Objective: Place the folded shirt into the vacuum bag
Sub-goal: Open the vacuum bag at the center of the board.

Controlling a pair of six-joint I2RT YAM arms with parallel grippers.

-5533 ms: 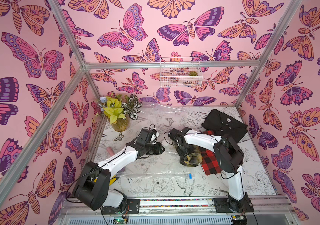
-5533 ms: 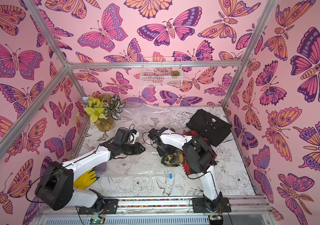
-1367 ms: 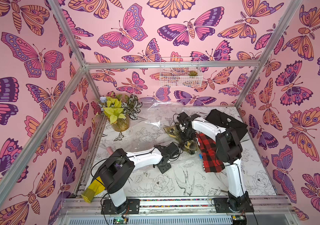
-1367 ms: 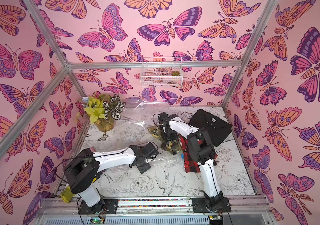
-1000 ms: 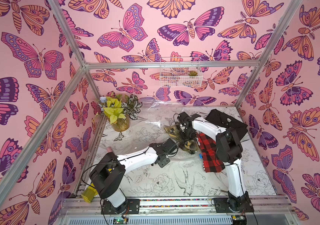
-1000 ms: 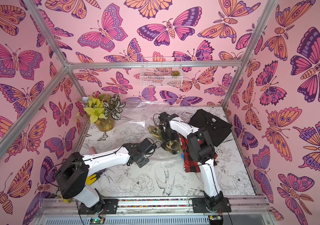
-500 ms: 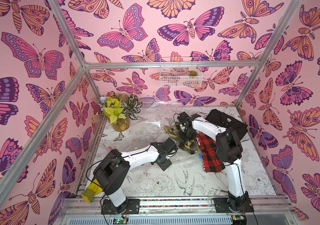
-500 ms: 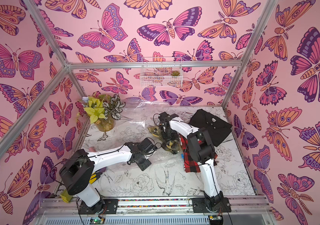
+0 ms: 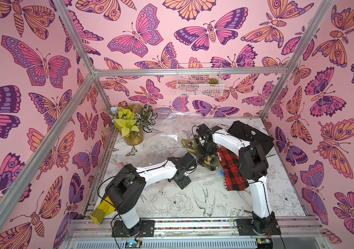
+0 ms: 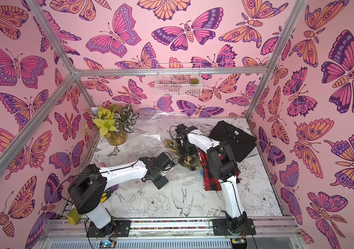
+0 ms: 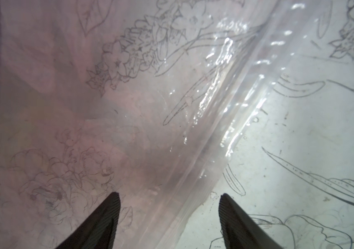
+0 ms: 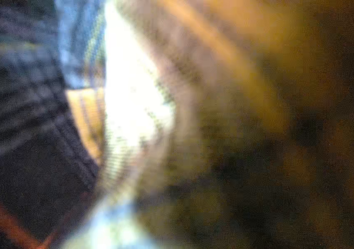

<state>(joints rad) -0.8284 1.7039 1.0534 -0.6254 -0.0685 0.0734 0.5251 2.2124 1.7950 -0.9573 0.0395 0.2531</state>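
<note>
The folded shirt (image 9: 210, 161) (image 10: 190, 161), olive and yellow plaid, lies bunched mid-table. My right gripper (image 9: 206, 148) (image 10: 185, 148) is pressed down into it and shut on its cloth; the right wrist view is only blurred fabric. The clear vacuum bag (image 9: 165, 134) (image 10: 150, 136) spreads from the back left towards the shirt, and its blue clip (image 9: 221, 172) lies beside the shirt. I cannot tell whether the shirt lies inside the plastic. My left gripper (image 9: 182, 181) (image 11: 169, 207) hangs open over the bag's front edge (image 11: 214, 138), one finger on each side, holding nothing.
A red and black plaid cloth (image 9: 233, 172) lies under the right arm. A black folded garment (image 9: 251, 133) sits at the back right. A plant vase (image 9: 131, 131) stands back left, a yellow glove (image 9: 102, 210) front left, a wire basket (image 9: 199, 83) on the back wall.
The left jaws have spread wider over the bag's edge, and the left arm has come down and turned. The right arm has moved too.
</note>
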